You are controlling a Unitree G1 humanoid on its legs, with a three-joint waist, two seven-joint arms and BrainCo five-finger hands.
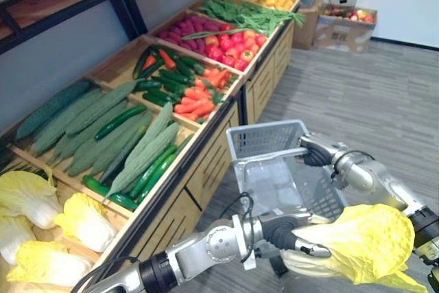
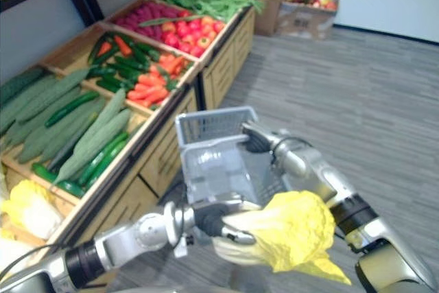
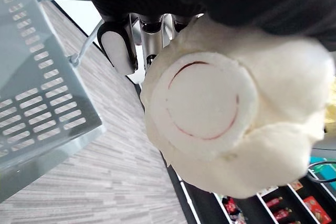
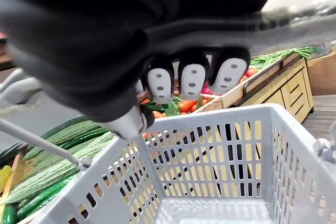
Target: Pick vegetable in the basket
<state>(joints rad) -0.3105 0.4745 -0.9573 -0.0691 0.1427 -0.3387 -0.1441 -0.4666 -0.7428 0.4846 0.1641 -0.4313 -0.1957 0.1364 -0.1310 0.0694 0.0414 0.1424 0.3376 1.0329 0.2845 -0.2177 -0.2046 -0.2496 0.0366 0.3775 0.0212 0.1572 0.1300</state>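
The left robot hand (image 1: 296, 237) is clenched round the pale stem end of a yellow cabbage (image 1: 370, 241). That leaves the vegetable in the air just short of the grey basket (image 1: 269, 141), which the right robot hand (image 1: 321, 150) beyond it grips by the handle (image 4: 42, 144). I'd judge the picking done and the carry in hand: next the cabbage must rise over the near rim and be let go inside. The basket looks empty, while the wooden crates (image 1: 206, 169) off to the left hold more cabbages (image 1: 82, 221), cucumbers (image 1: 123, 121) and carrots (image 1: 195, 101).
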